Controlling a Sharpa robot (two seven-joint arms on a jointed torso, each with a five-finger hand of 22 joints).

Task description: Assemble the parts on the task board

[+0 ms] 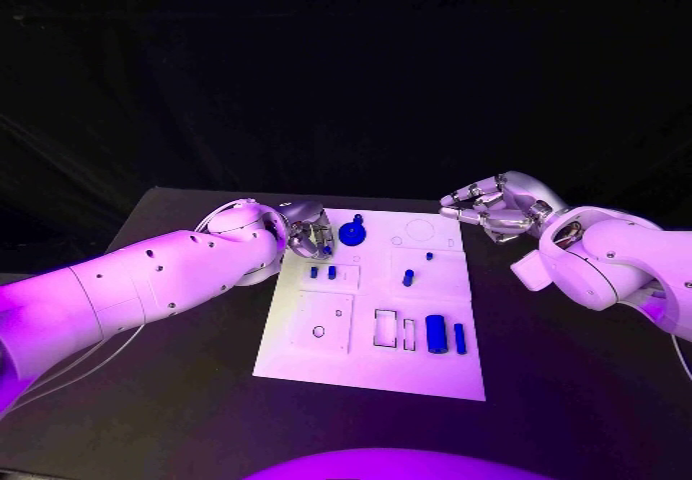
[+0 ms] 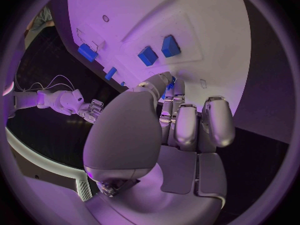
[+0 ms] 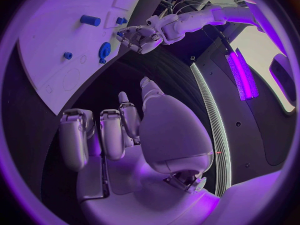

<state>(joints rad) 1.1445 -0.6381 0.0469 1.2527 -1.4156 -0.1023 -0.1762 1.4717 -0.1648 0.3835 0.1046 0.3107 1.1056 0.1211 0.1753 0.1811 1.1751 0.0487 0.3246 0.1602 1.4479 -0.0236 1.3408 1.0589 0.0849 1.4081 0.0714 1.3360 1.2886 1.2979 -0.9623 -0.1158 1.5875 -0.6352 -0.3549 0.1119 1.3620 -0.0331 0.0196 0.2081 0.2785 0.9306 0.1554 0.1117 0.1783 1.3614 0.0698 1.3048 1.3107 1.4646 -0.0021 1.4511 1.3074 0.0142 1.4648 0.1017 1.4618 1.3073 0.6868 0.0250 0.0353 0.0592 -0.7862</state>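
The left robot hand (image 1: 307,236) is seen at the left edge of the task board (image 1: 310,355), near its far corner, with its fingers (image 2: 185,127) curled downward over the board; a small blue part is most likely pinched at the fingertips, where a bit of blue is seen in the left wrist view. Just beside this hand, a round blue gear-like part (image 1: 355,236) with a small peg above it is found on the far part of the board. Two small blue blocks (image 1: 322,271) are set side by side just nearer, close below the hand. Toward the middle of the board, two small blue pegs (image 1: 410,277) are seen, one of them farther back. At the near right of the board, a larger blue cylinder (image 1: 436,333) is laid beside a slimmer blue bar (image 1: 460,337), next to outlined rectangular recesses. The board itself is laid flat on the black counter (image 1: 173,410), in its middle. The right robot hand (image 1: 493,208) is held off the board's far right corner, apart from it and above the counter, with its fingers (image 3: 112,132) loosely curled and apart, and nothing is held in it.
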